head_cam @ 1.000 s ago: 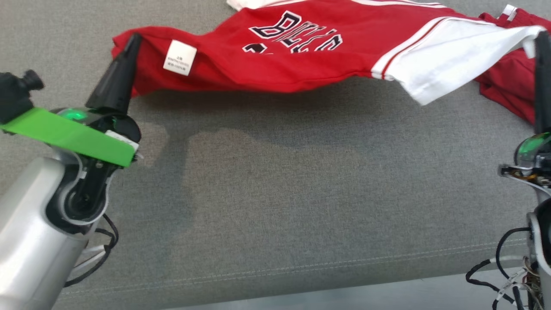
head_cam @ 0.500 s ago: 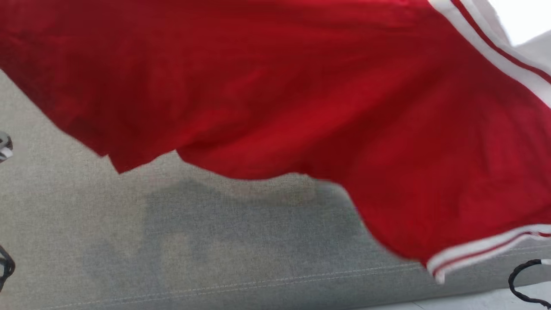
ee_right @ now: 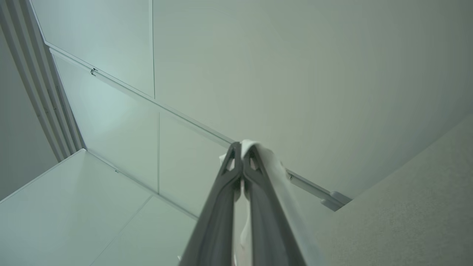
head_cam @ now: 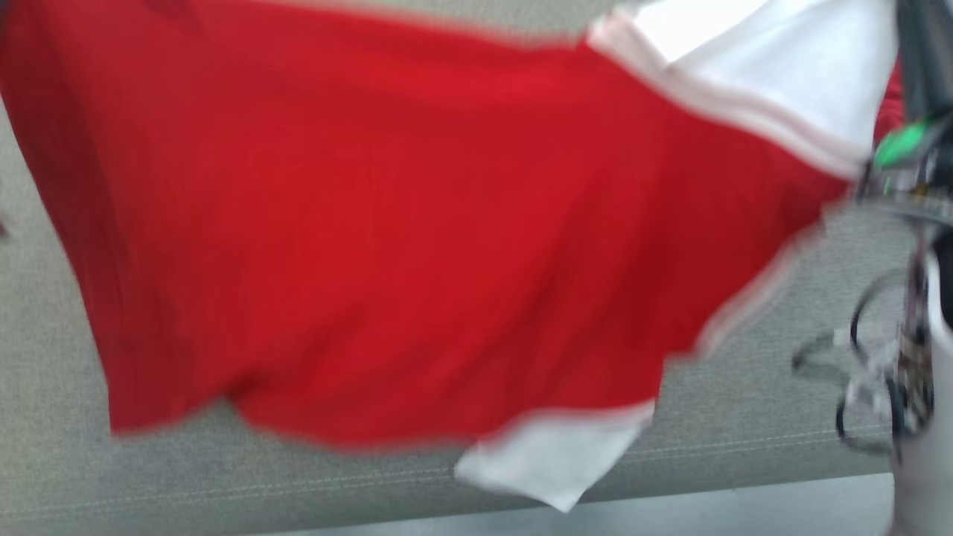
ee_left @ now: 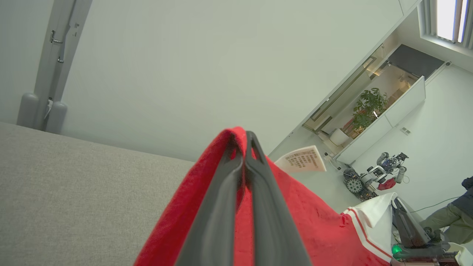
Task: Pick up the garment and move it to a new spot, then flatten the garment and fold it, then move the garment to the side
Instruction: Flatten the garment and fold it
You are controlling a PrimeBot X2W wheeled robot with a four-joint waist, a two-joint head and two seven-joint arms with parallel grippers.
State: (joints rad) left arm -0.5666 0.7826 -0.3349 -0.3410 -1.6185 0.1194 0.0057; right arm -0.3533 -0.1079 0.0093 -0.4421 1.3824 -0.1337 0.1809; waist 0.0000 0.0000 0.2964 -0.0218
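The garment [head_cam: 387,246] is a red jersey with white sleeves and striped trim, hanging spread out and blurred above the grey sofa seat [head_cam: 45,447]. In the left wrist view my left gripper [ee_left: 244,138] is shut on a red edge of the garment [ee_left: 295,210], fingers pointing upward. The right wrist view has my right gripper [ee_right: 242,147] shut on a white part of the garment [ee_right: 275,166]. My right arm's wrist with its green light [head_cam: 904,145] stands at the head view's right edge, beside the white sleeve [head_cam: 774,82].
The grey fabric sofa's front edge [head_cam: 744,447] runs along the bottom of the head view, with floor below it. In the left wrist view another robot [ee_left: 384,170], a potted plant [ee_left: 367,107] and a person's sleeve [ee_left: 449,221] are far off in the room.
The garment has been lifted off the sofa and swung up in front of the head camera. It hangs lower and more spread now than half a second ago. Both grippers stay shut on it.
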